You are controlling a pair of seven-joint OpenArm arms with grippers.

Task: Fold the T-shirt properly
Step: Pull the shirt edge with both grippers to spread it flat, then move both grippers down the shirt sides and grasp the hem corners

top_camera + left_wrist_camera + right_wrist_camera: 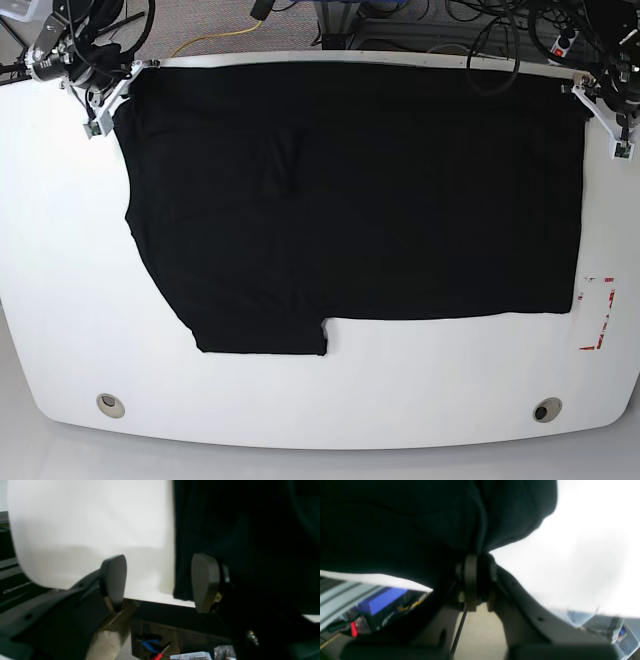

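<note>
One white table carried one T-shirt, and two end effectors worked at its far corners. The table was the largest item; its rounded near edge held two small round fittings, and one red-and-white marking lay near its right edge in the base view. The T-shirt, plain black, lay spread flat across most of the table, its top edge along the far table edge and one sleeve projecting toward the near side at lower left of the base view. No print was visible on the exposed face. The right end effector was clenched on a bunched edge of the T-shirt at the far corner of the table, fabric pinched between its pads and rising above them in the right wrist view. The left end effector stood released, its two pads well apart; one pad lay over bare table and the other against the black fabric, with the straight edge of the T-shirt between them and nothing gripped. In the base view both end effectors were small and partly lost among cables at the frame corners. Both wrist views were blurred, and the fabric showed there only as a dark mass cut off by the frame. Items below the table edge, including one red-handled tool, were too blurred to identify further.
</note>
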